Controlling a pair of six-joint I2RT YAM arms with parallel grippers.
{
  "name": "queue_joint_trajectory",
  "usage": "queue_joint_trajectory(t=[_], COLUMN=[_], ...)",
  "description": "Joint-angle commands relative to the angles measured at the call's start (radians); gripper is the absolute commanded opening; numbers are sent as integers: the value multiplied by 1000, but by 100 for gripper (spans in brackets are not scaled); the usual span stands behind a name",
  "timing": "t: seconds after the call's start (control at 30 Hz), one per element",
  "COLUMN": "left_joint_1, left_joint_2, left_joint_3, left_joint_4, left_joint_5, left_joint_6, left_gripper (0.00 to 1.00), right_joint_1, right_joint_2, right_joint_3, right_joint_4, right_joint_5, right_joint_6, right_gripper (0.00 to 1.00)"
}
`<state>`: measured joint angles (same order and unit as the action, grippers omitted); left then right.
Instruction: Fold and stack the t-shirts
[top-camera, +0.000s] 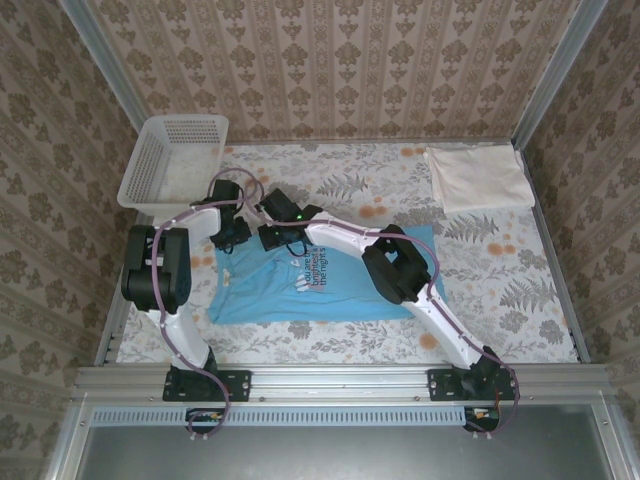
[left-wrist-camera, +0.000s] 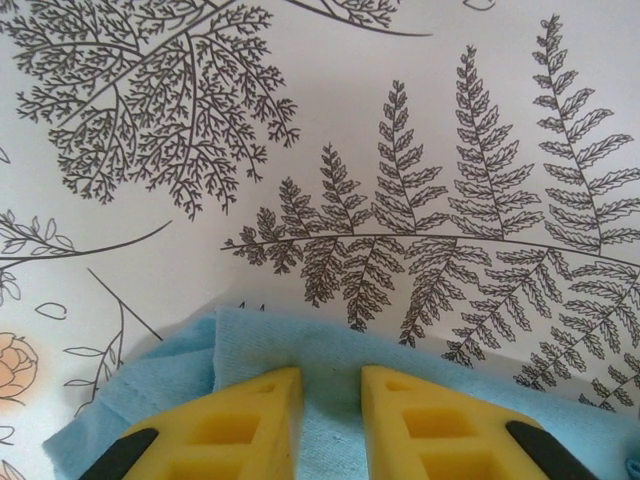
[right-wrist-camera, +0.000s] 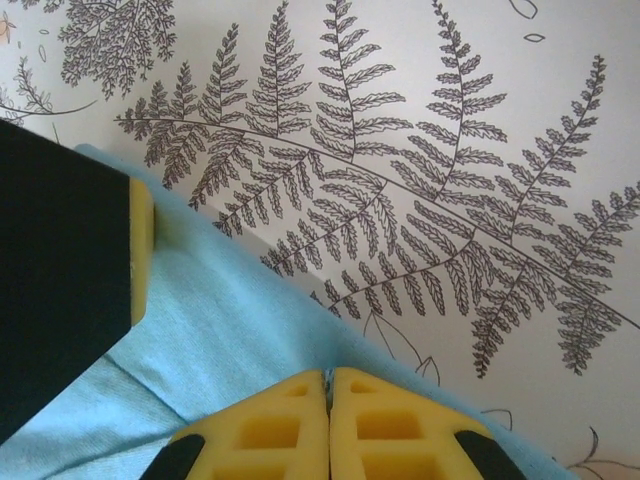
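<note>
Two arms reach up from the bottom edge of the top view, and there are two t-shirts and one basket on the fern-printed table (top-camera: 500, 300). Nearest the bases, the light blue t-shirt (top-camera: 260, 295) lies spread flat in the middle of the frame, its small chest print facing up. Both grippers work its far edge side by side, left of centre. The left gripper (left-wrist-camera: 332, 375) has its yellow fingers a narrow gap apart, with the blue cloth lying flat beneath them. The right gripper (right-wrist-camera: 328, 372) has its fingers pressed together on the shirt's edge, which lifts slightly toward the tips. Only the wrist views show this. The right wrist view also catches a black and yellow finger of the left gripper at its left side, resting on the blue cloth. Farther back, the white mesh basket (top-camera: 135, 185) sits at the upper left, its bare mesh floor in sight. The cream-white t-shirt (top-camera: 478, 178) lies folded at the upper right, well apart from the blue one.
</note>
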<state>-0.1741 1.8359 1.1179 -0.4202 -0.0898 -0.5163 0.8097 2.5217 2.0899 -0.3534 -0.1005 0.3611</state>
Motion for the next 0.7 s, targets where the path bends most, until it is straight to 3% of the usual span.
queue_joint_trajectory(t=[0.0,0.37,0.67], left_joint_1=[10,10,10], left_joint_2=[32,43,48], left_joint_3=[20,28,30], left_joint_4=[-37,-43,-40], left_joint_5=[-30,-32,-17], left_joint_6=[-16,-16,-16], left_gripper=[23,23,23], right_joint_1=[13,15,17], right_joint_2=[-81,-159,-285], right_joint_3=[-62,-158,-326], right_joint_4=[18,66,131], right_joint_5=[16,3,-90], right_joint_6=[-25,-47,-49], right_gripper=[8,7,2])
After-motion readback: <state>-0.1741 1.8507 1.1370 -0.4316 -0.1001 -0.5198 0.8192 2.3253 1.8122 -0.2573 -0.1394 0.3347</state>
